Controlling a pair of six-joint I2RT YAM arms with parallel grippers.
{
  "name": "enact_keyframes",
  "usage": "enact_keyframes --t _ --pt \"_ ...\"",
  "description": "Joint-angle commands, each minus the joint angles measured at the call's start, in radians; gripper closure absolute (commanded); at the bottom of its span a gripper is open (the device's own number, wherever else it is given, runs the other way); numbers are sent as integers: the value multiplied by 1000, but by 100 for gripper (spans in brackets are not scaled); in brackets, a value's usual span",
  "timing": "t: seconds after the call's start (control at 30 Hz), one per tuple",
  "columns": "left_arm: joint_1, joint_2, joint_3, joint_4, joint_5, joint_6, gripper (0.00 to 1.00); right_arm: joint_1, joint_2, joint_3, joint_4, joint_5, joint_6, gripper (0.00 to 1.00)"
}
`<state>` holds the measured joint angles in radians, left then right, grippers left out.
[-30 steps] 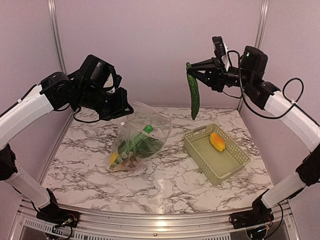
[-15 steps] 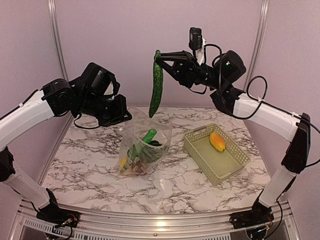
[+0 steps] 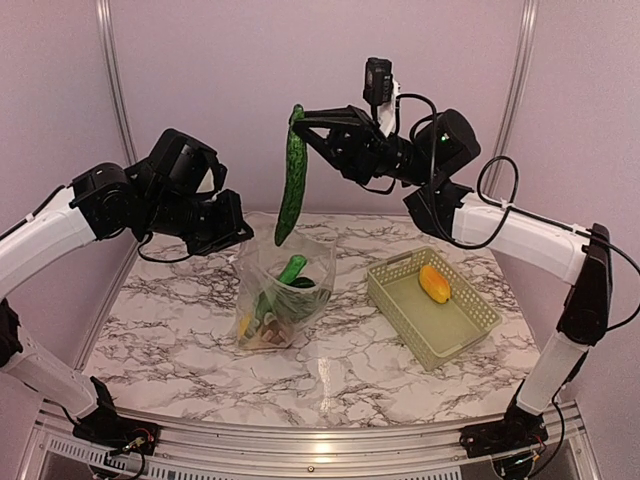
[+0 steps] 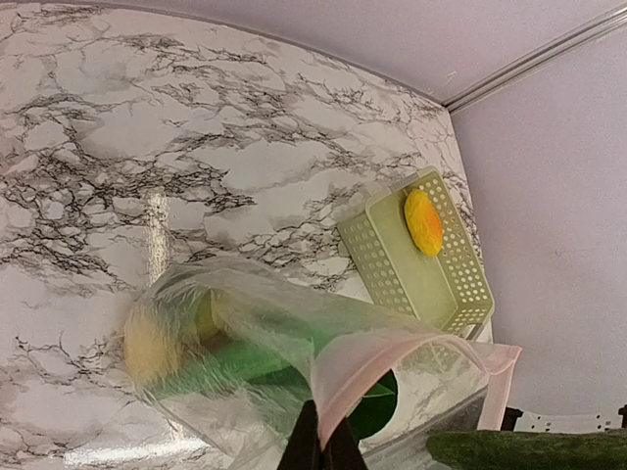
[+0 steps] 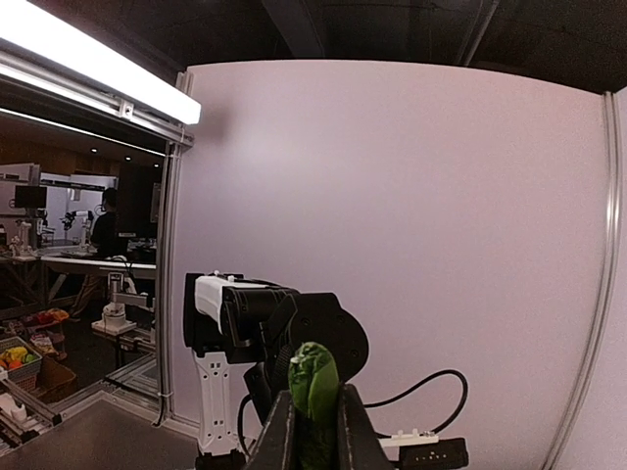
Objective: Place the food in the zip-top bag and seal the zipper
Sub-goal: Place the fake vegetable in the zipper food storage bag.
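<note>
Marbled desk point(image 3: 380, 390), you're midway: left tool point(image 4: 321, 436) pinching the clear crinkly bag point(image 3: 285, 275), right tool point(image 3: 299, 116) gripping the long green vegetable point(image 3: 290, 180) above, zipper point(image 4: 411, 345) unsealed.

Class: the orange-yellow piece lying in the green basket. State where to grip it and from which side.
Probably across its narrow middle, from straight above: the orange-yellow piece lies flat and oblong on the floor of the basket, whose raised walls would block a sideways approach.
</note>
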<state>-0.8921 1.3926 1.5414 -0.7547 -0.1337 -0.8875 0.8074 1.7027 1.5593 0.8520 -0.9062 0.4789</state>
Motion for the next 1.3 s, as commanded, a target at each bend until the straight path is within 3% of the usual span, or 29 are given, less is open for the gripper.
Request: enact_keyframes --t 0.0,0.33,0.93,1.13,1.27 --pt "3 -23 -19 27 -19 4 100 13 -7 58 4 0 -8 100" --pt "7 -26 -17 48 -15 5 100 18 -21 -108 10 -3 -105 100" --pt "9 -55 -26 48 -52 -2 100 99 63 -249 114 22 -99 100" --pt "13 -77 -37 47 -67 12 100 76 60 -223 -64 -12 -126 64" --pt "16 -90 -44 51 -92 40 100 9 -2 -158 -370 -62 -263 56"
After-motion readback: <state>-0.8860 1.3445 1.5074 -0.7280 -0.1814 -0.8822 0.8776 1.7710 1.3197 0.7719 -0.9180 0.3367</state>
